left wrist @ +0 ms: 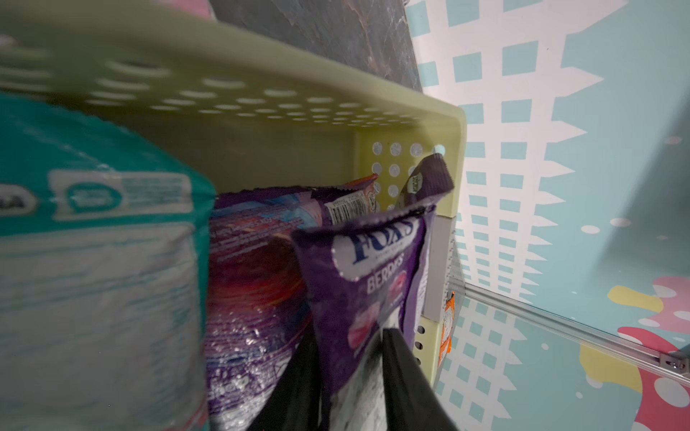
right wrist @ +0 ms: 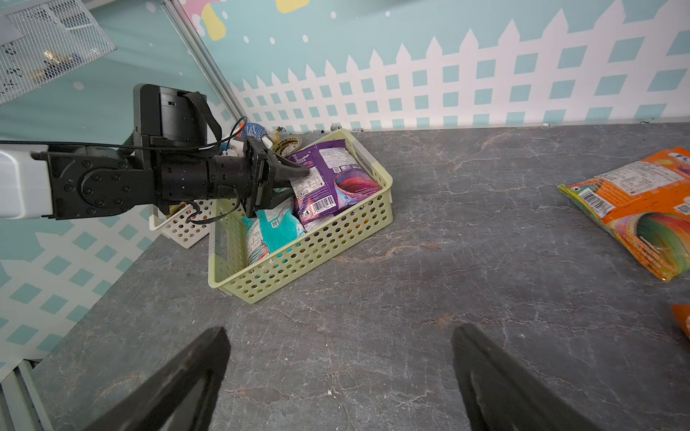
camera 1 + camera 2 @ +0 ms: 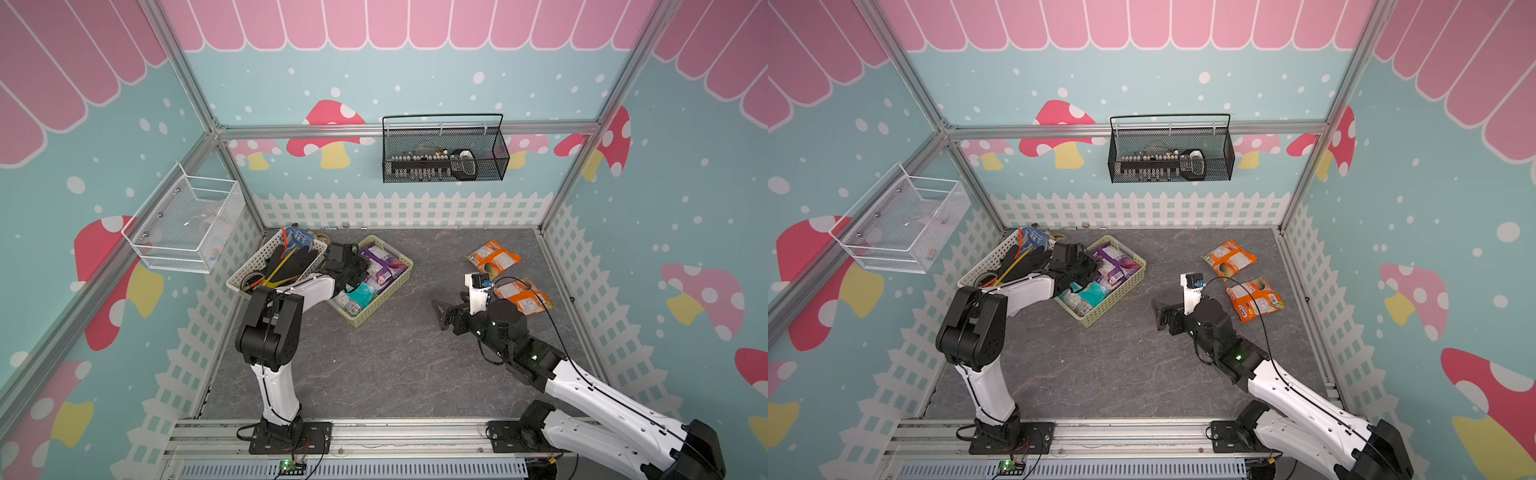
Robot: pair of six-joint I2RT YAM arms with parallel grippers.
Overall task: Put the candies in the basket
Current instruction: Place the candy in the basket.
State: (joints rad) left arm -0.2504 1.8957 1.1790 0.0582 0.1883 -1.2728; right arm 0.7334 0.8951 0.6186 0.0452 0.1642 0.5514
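L hand (image 2: 287,183) inside basket (image 2: 328,246), fingers either side of a purple candy bag (image 1: 373,283); grip unclear. L wrist view alone shows FOX'S lettering. R hand (image 2: 339,377) wide open, empty, over surface (image 2: 448,242). Two orange bags (image 3: 492,257) (image 3: 523,295) outside basket.

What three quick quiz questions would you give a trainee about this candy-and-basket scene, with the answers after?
1. True or false: the right gripper is shut.
2. Which colour of candy bags lies outside the basket? A teal, B orange, C purple.
3. Which gripper is reaching into the basket?

Key: 1 false, it is open and empty. 2 B, the orange bags. 3 the left gripper.
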